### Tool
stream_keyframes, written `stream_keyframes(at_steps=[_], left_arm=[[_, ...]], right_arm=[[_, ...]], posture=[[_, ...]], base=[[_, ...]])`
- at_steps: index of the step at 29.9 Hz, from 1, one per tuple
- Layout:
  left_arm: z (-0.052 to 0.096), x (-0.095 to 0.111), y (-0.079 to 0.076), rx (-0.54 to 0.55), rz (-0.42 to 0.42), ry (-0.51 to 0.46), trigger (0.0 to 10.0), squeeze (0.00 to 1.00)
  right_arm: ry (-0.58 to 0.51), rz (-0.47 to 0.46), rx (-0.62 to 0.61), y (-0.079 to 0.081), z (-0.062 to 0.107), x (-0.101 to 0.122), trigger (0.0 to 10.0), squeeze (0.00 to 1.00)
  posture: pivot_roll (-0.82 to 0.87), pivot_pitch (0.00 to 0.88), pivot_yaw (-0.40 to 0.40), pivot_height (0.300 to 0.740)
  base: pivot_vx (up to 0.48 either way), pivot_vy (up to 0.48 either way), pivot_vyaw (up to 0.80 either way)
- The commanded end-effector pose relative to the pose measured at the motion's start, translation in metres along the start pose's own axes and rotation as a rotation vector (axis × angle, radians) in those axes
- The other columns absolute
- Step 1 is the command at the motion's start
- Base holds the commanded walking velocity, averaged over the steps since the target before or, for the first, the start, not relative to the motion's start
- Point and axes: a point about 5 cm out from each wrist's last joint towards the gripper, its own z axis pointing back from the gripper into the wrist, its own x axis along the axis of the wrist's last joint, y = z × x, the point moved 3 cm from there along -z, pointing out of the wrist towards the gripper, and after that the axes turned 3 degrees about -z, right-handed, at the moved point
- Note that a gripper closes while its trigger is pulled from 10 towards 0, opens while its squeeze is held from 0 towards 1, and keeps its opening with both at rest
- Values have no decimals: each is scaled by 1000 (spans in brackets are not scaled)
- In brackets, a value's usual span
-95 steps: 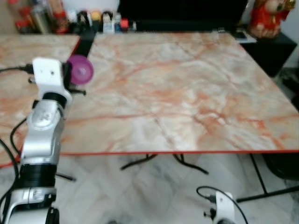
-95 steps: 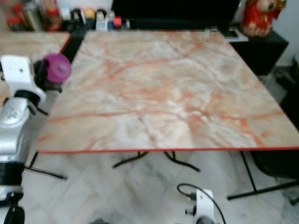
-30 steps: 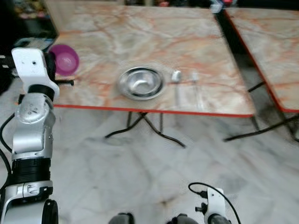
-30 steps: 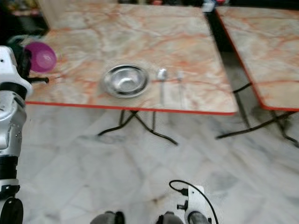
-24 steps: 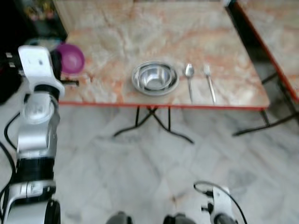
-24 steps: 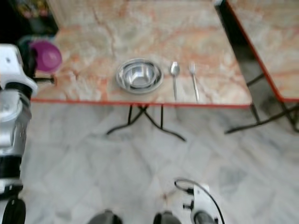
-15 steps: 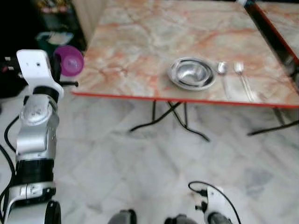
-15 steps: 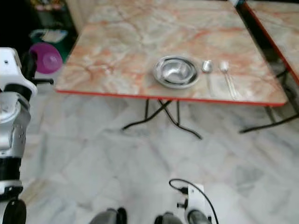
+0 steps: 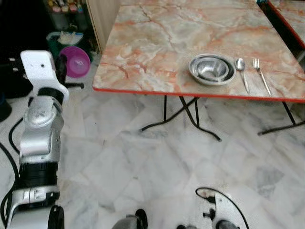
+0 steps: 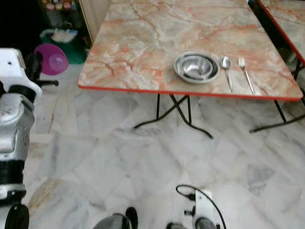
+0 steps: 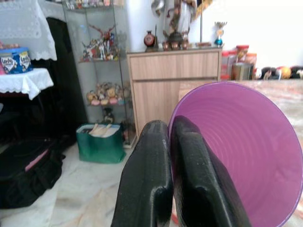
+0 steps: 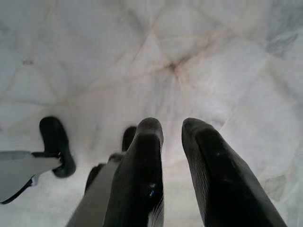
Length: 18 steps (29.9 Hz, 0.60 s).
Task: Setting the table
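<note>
The left gripper point(image 9: 64, 71) is raised off the table's left edge, clamped on a purple cup point(image 9: 76, 61) over the floor. A steel bowl point(image 9: 211, 68), spoon point(image 9: 242, 71) and fork point(image 9: 260, 74) are set along the table's point(image 9: 157, 33) near edge. In the left wrist view, the cup's point(image 11: 241, 151) ribbed translucent rim is pinched. In the right wrist view, the right gripper point(image 12: 173, 127) is held slightly apart over the floor.

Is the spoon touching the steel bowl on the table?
Apart. The left eye view shows a strip of bare tabletop between the spoon and the steel bowl.
</note>
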Motion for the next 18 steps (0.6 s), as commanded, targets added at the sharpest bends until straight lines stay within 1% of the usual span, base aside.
stream_keyframes(at_steps=[1,9,18], left_arm=[[-2,11,-3,-14,2,-43,10000,0],[-2,12,-5,-25,5,-47,10000,0],[-2,13,-6,-31,4,-47,10000,0]], right_arm=[[25,-15,-3,1,1,-9,10000,0],[19,-9,-1,1,2,-9,10000,0],[20,-14,-5,2,1,-9,10000,0]], posture=[[60,140,-3,736],[66,130,-1,736],[70,144,-2,736]], base=[[315,0,-744],[318,0,0],[325,0,0]])
